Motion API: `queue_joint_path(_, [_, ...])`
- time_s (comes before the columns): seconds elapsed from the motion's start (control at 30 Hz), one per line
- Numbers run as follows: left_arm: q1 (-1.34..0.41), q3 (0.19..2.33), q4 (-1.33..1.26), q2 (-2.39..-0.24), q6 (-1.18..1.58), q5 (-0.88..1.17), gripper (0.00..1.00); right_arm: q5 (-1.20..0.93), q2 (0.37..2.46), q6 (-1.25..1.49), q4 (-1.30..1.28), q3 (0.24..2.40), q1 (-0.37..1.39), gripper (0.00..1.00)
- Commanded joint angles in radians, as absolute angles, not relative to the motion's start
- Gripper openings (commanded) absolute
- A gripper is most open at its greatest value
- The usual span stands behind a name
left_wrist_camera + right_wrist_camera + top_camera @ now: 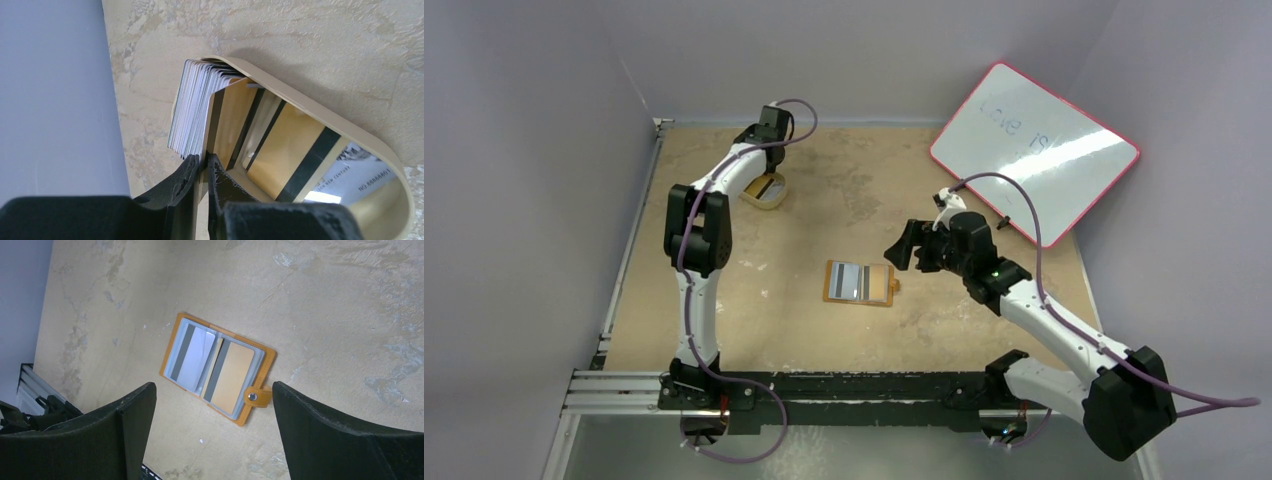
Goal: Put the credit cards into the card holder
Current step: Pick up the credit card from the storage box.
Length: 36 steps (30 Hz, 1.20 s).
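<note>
The holder lies open and flat on the surface, about the middle. A grey card and a gold card are seen in its two facing pockets, and the snap tab sticks out beside the gold one. The right end effector is held above the surface just right of the holder, with its fingers spread wide and nothing between them.

Farther off, at the far left, a cream tray rests on the surface. A stack of cards is stood on edge against one end of the tray, and more are laid flat in it. The left end effector is reached into the tray, its fingers drawn narrow upon a card's edge at the stack's inner side. A whiteboard is leaned at the far right.
</note>
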<state>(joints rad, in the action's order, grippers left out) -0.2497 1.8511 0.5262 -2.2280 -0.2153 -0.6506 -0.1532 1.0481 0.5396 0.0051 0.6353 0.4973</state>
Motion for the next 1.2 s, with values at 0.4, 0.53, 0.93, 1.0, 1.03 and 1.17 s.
queue_joint_path(0.4, [-0.260,2.016,0.754,-2.159,-0.048,-0.529,0.00,-0.196,1.044,0.587,0.000,0.709,0.500,0.85])
queue_joint_path(0.53, [-0.261,1.996,0.791,-2.083,0.037,-0.439,0.00,-0.214,1.025,0.650,0.006,0.691,0.501,0.84])
queue_joint_path(0.93, [-0.260,1.510,0.604,-1.665,0.363,0.163,0.00,-0.117,1.104,0.772,0.018,0.682,0.648,0.80])
queue_joint_path(1.0, [-0.261,1.393,0.528,-1.598,0.426,0.278,0.00,-0.102,1.131,0.782,0.020,0.687,0.672,0.80])
queue_joint_path(1.03, [-0.261,1.333,0.483,-1.569,0.455,0.343,0.00,-0.102,1.142,0.783,0.030,0.685,0.678,0.80])
queue_joint_path(1.17, [-0.262,1.100,0.289,-1.474,0.638,0.516,0.00,-0.126,1.184,0.766,0.089,0.662,0.684,0.80])
